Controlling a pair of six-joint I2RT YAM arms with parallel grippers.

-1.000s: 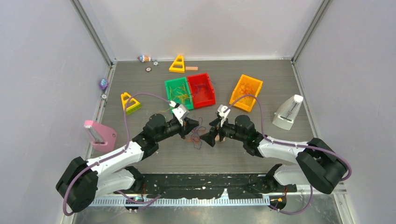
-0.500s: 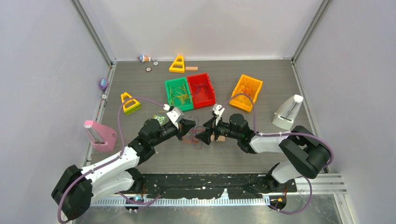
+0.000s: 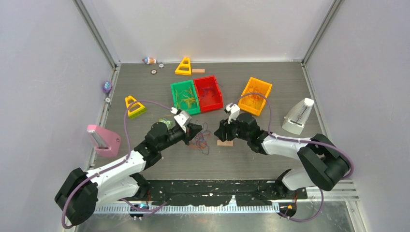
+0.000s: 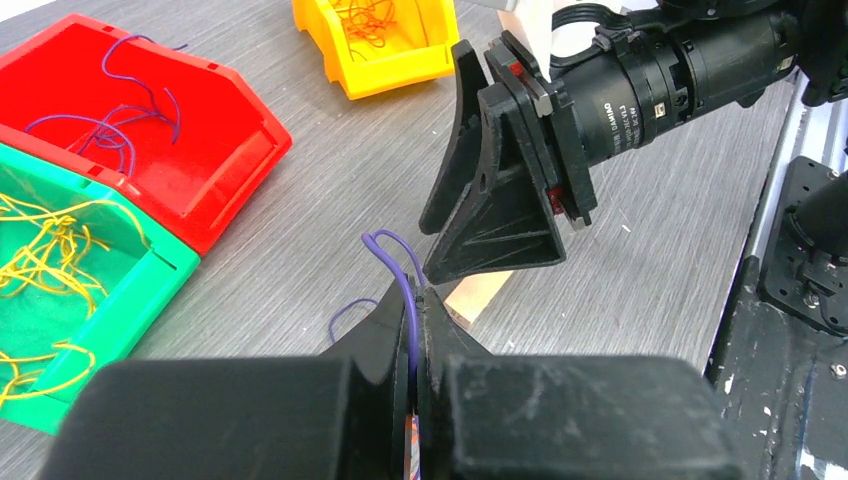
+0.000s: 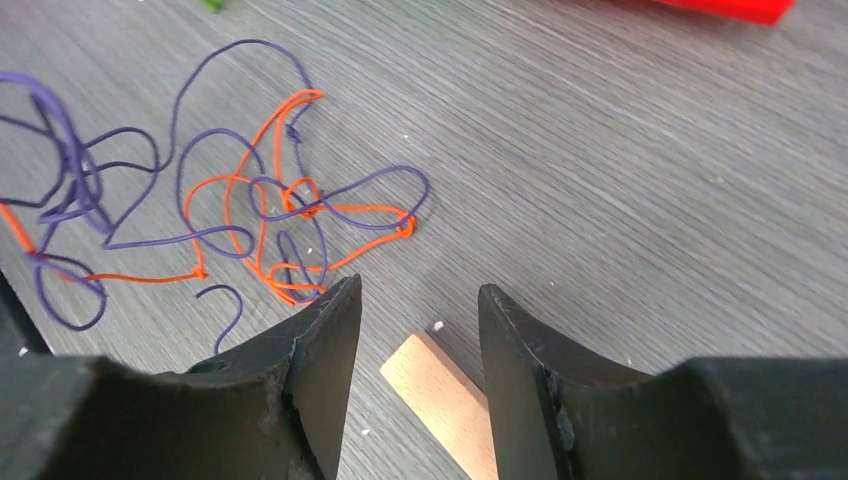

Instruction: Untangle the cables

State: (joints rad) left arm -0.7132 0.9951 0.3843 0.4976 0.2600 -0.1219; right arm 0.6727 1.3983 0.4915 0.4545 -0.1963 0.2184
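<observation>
The right gripper (image 3: 221, 131) had come down beside the tangle, its jaws narrower. The left gripper (image 4: 418, 300) stayed clenched on a purple strand (image 4: 405, 285). The purple and orange cables (image 5: 250, 210) lay toward the near edge of the table (image 3: 270, 159). The right jaws stood apart, empty, above a wooden block (image 5: 445, 395).

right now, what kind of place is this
Likely a robot test cell: blank grey walls enclose a grey wood-grain tabletop with a red plastic bin, a green plastic bin and tangled cables.
</observation>
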